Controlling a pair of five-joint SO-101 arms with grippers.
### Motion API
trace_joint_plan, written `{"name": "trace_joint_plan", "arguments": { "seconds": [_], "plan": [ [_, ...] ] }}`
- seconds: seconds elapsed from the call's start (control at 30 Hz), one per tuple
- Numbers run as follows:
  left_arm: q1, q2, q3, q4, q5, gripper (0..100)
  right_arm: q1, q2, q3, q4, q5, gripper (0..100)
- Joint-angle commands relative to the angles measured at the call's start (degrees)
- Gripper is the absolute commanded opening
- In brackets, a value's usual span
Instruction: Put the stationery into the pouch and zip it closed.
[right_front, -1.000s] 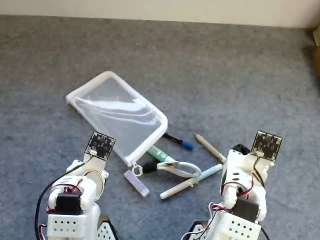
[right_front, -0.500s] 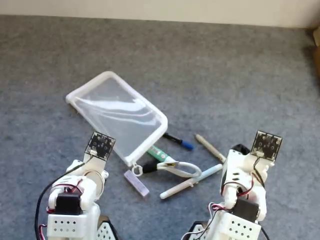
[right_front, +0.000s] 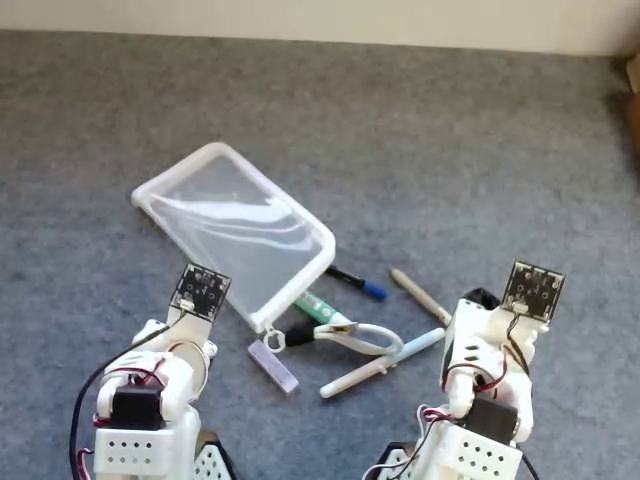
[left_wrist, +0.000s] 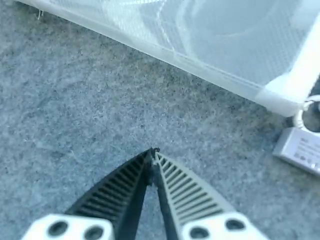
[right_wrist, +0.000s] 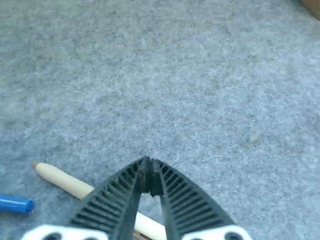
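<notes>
— Where does the translucent white mesh pouch (right_front: 235, 232) lie?

— Flat on the grey carpeted table (right_front: 450, 140), left of the middle and set at a slant. One corner points toward the near edge, with a small ring pull (right_front: 273, 340) at it.

— And the stationery?

— All outside the pouch, scattered toward the near edge between the two arms. A pale lilac rectangular eraser (right_front: 272, 365) lies just beside the ring pull. A black pen with a blue cap (right_front: 358, 283) pokes out from beside the pouch's near right edge. A long white pen (right_front: 385, 364) lies slantwise under a white looped piece (right_front: 365, 338), and a green-bodied marker (right_front: 318, 305) lies near the pouch's corner. A beige wooden pencil (right_front: 418, 295) is farthest right.

— What about the claws?

— The left gripper (left_wrist: 152, 152) has its fingers pressed together on nothing, above bare carpet just short of the pouch's long edge. The right gripper (right_wrist: 148, 167) is likewise closed and empty, its tips over bare carpet beside the beige pencil, apart from it.
</notes>
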Motion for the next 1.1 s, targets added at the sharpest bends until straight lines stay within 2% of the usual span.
{"name": "trace_joint_plan", "arguments": {
  "seconds": [0.0,0.53,0.7,0.8,0.9,1.07],
  "plan": [
    [-0.4,-0.31,1.45,0.35,-0.18,1,0.48,-0.92,7.96,0.4,0.18,0.5],
    [-0.57,-0.31,0.66,0.26,-0.26,1,0.48,-0.92,7.96,-0.04,0.53,0.5],
    [-2.15,-0.31,-4.7,-0.62,-0.26,1,-3.47,-0.92,7.87,-2.68,0.97,0.6],
    [-3.38,-0.31,-6.64,-1.14,-0.18,1,-5.67,-0.92,6.64,-2.59,8.18,0.6],
    [-6.29,-0.31,-6.73,-1.93,-0.09,1,-4.79,-0.92,3.56,-2.42,16.44,0.6],
    [-15.87,-0.31,-4.09,-8.0,-0.18,1,-6.73,-0.92,-8.04,7.25,20.31,3.1]
  ]
}}
